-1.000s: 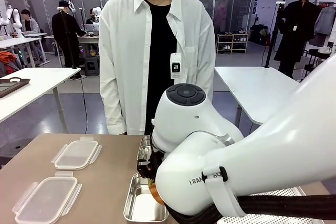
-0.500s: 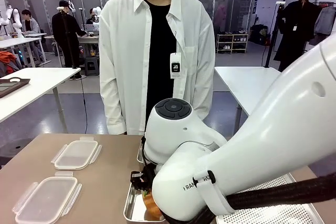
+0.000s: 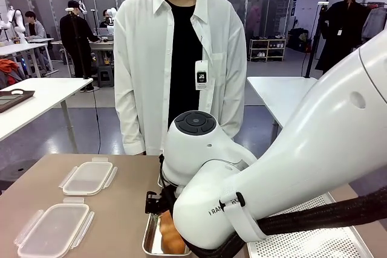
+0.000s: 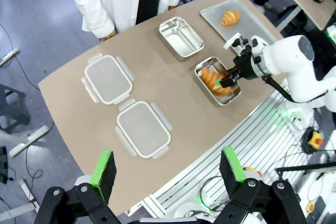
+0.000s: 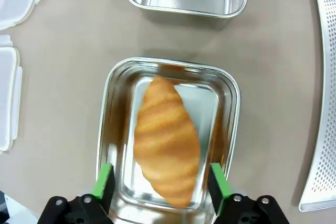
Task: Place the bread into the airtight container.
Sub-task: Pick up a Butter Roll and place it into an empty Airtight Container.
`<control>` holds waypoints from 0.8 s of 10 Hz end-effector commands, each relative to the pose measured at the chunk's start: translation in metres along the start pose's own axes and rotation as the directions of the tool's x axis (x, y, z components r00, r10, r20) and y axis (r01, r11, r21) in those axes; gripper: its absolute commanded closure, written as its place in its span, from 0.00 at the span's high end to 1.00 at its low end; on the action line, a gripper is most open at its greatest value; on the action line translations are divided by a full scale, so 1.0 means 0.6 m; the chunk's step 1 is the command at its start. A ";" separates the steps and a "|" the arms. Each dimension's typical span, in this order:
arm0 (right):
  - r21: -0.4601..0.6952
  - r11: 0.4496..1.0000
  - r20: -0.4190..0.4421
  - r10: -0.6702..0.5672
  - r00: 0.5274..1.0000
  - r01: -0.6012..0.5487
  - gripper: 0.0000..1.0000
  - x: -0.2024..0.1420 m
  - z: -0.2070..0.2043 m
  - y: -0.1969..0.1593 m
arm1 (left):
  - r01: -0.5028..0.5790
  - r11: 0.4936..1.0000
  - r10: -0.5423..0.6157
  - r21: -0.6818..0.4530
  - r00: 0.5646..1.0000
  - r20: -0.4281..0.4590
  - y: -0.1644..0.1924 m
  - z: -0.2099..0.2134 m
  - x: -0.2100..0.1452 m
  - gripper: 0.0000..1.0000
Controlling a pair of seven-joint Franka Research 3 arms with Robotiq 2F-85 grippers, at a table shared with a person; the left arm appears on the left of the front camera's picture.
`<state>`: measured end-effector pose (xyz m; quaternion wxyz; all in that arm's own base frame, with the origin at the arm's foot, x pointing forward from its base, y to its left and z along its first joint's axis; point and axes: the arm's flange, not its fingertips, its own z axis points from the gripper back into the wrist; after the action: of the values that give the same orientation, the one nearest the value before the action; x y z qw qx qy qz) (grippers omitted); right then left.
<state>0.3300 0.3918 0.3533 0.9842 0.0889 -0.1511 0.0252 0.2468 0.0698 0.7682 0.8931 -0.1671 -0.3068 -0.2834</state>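
Right gripper (image 5: pixel 160 179) is hovering over the near steel container (image 5: pixel 231 103). Jaws are standing wide apart and gripping nothing, with the green pads (image 5: pixel 103 181) clearing both sides of the croissant (image 5: pixel 167 153). Croissant is sitting inside that container, long axis running about 11 to 5. It's blurred, so can't tell if it's lying flat on the bottom. Second steel container (image 5: pixel 184 10) is sitting just beyond at 12.

Left gripper (image 4: pixel 168 166) is hanging high over the table (image 4: pixel 173 103), jaws spread wide, nothing between them. Near clear lid (image 4: pixel 143 129) and far clear lid (image 4: pixel 107 80) are lying at its 11. Second croissant (image 4: pixel 230 18) is resting on a flat tray (image 4: pixel 252 27) at 1. Person (image 3: pixel 181 58) is standing at the far edge.
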 end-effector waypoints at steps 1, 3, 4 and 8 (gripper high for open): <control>-0.005 1.000 0.013 -0.025 1.000 0.025 0.98 0.007 -0.008 0.016 | 0.017 1.000 -0.017 0.001 1.000 -0.004 0.000 0.003 0.003 1.00; 0.000 1.000 0.000 0.000 1.000 0.000 0.98 0.000 0.000 0.000 | 0.017 1.000 -0.017 0.001 1.000 -0.004 0.000 0.003 0.003 1.00; 0.000 1.000 0.000 0.000 1.000 0.000 0.98 0.000 0.000 0.000 | 0.017 1.000 -0.017 0.001 1.000 -0.004 0.000 0.003 0.003 1.00; 0.000 1.000 0.000 0.000 1.000 0.000 0.98 0.000 0.000 0.000 | 0.017 1.000 -0.017 0.001 1.000 -0.004 0.000 0.003 0.003 1.00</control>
<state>0.3300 0.3917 0.3532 0.9843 0.0878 -0.1506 0.0263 0.2468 0.0698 0.7682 0.8931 -0.1671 -0.3068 -0.2834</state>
